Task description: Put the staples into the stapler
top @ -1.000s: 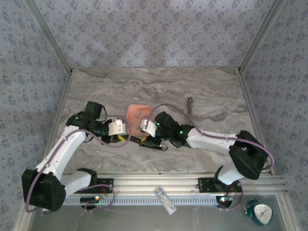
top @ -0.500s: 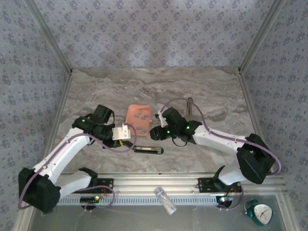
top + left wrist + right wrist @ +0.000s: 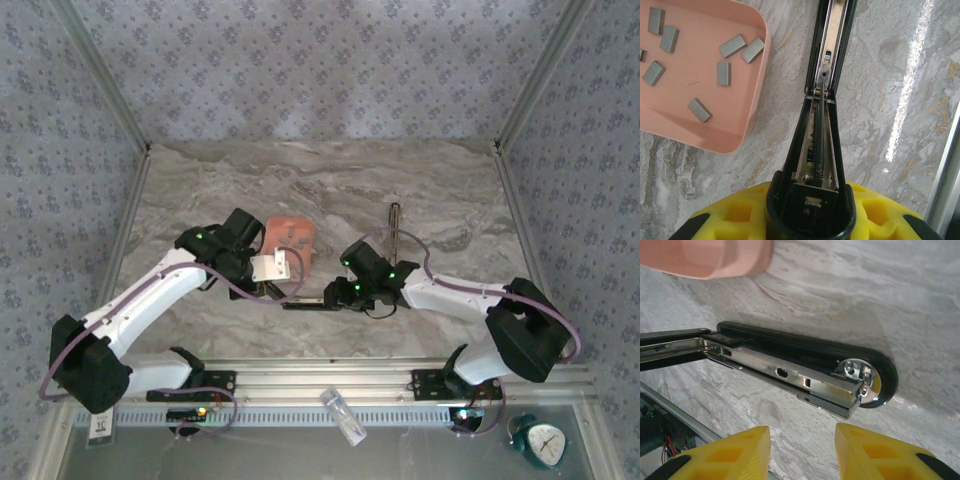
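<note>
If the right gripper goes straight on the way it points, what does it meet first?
Most likely the stapler: its opened chrome magazine rail lies directly ahead of the right gripper, in line with the gap between its open jaws. How far off it lies is unclear.

Cropped at the top and left edges of the left wrist view: salmon tray [image 3: 680, 92] (one of the staples [image 3: 732, 46] cut there too). Cropped at top: stapler [image 3: 821, 150]. Blurred in right wrist view: tray corner. Too small overhead: staples.
</note>
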You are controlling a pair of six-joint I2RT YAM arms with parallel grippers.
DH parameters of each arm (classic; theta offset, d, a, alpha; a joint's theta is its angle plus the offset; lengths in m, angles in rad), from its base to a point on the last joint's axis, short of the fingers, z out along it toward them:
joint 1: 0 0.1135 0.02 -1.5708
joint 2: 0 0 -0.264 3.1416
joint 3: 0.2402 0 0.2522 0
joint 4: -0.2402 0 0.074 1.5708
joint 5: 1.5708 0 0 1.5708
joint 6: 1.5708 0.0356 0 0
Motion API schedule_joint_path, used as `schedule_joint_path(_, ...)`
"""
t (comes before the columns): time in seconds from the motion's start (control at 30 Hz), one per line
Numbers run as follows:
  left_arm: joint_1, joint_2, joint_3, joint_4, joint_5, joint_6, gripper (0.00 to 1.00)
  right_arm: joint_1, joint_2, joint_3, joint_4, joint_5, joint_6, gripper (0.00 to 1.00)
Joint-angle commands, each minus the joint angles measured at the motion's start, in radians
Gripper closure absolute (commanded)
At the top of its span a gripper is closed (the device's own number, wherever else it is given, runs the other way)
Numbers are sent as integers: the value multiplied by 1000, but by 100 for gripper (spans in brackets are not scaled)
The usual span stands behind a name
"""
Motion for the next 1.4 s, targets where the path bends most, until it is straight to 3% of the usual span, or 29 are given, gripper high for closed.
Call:
schedule_joint_path(0.0,-28,10,51,-31,-12,-39,100,-24,-11,-31,-25,-8,60,62)
schedule_joint_path(0.67,-106,58,92,-18,40,-68,100,-87,65,-120,71,-66,77,73)
schedule_joint_path(0.97,-114,56,79,115,197,-178,100,-92,93,-118,127,-95,74,79)
schedule_joint_path(1.37,-187,122,94,212,211,-256,100,-86,109,-119,191,-118,69,80)
